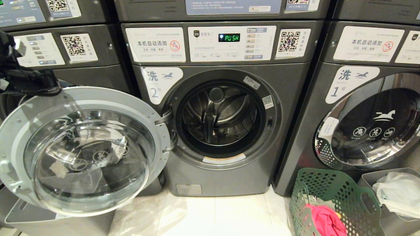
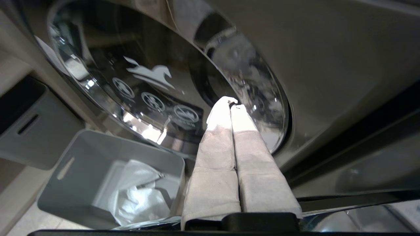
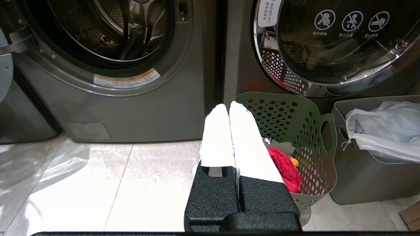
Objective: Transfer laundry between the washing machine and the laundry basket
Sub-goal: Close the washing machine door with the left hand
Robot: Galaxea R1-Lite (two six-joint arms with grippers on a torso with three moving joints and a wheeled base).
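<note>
So the door (image 1: 82,149) of the middle washing machine (image 1: 223,121) is swung wide open to the robot's left, and that's about all that looks done. The drum (image 1: 218,114) is pretty much empty as far as I can see, just bare metal and the paddles, no clothes in there. All the laundry I can spot is in the green laundry basket (image 1: 331,200) on the floor, down to the right of the open machine: a red/pink garment (image 1: 323,219) on top, with something grey and a bit of orange under it in the right wrist view. My read is the actual transfer hasn't started; every piece is yet to go from basket to drum.

Tool-wise: the left tool (image 2: 231,108) has its two padded fingers pressed flat together, holding nothing. It's up near the top edge of the open door on the robot's left side, with the neighbouring machine's glass door (image 2: 157,88) and a grey bin (image 2: 82,173) in front of it, so it's well away from the basket.

The right tool (image 3: 228,109) is also closed up tight and empty. It's held roughly level, pointed toward the machines, and the basket sits just beyond and beside its tips, with the red garment close by. That one looks better placed for grabbing.
</note>
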